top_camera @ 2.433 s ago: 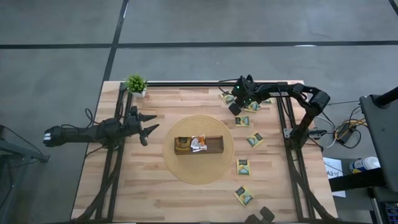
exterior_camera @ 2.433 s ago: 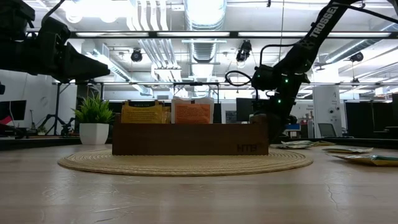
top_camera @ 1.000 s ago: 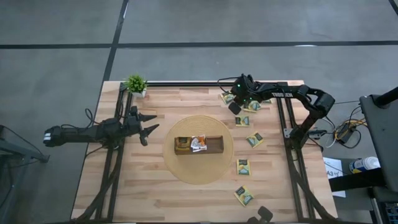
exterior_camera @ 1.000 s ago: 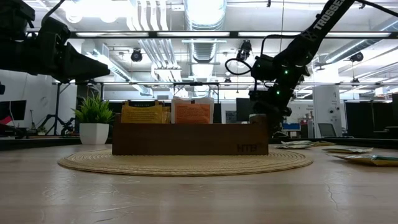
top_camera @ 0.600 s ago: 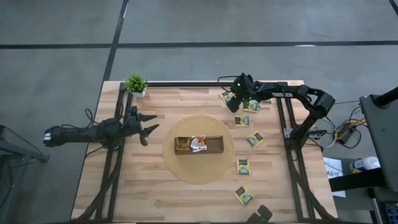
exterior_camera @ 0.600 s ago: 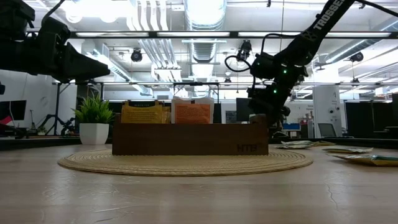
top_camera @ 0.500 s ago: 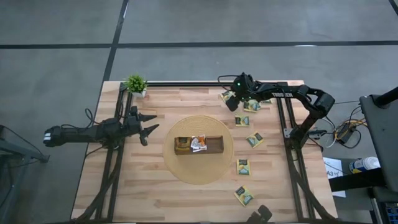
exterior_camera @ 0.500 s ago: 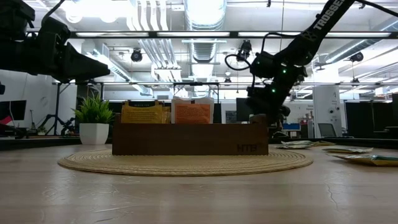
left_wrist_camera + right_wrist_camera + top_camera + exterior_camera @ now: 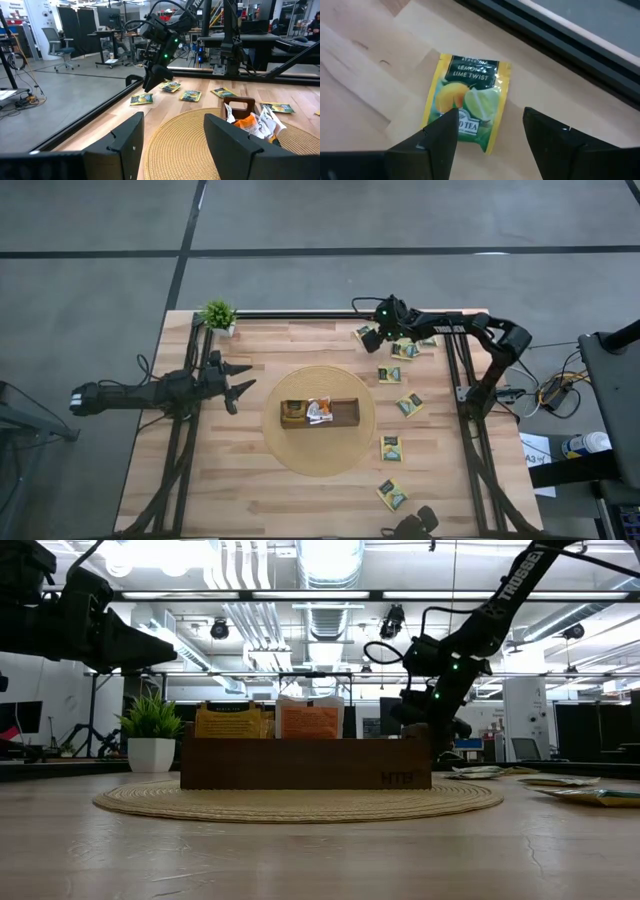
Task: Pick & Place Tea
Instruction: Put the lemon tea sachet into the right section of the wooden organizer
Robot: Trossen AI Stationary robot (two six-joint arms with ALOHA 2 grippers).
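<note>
Where print can be read: the flat green-and-yellow paper tea sachet [image 9: 466,107] says "LEMON LIME TWIST".
Sachet place: flat on the pale wooden plank table [image 9: 240,480], near its far edge.
Right gripper [image 9: 487,131]: fingers spread, hovering over that sachet, empty.
Left gripper [image 9: 238,380]: fingers apart, empty, at the table's left side.
Long brown wooden tray [image 9: 346,414]: on a round woven mat [image 9: 290,450], sachets inside.
Room: grey floor.

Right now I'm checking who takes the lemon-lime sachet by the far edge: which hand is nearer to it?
Right. The right hand hovers open just above the sachet; the left hand waits across the table, beyond the mat.
</note>
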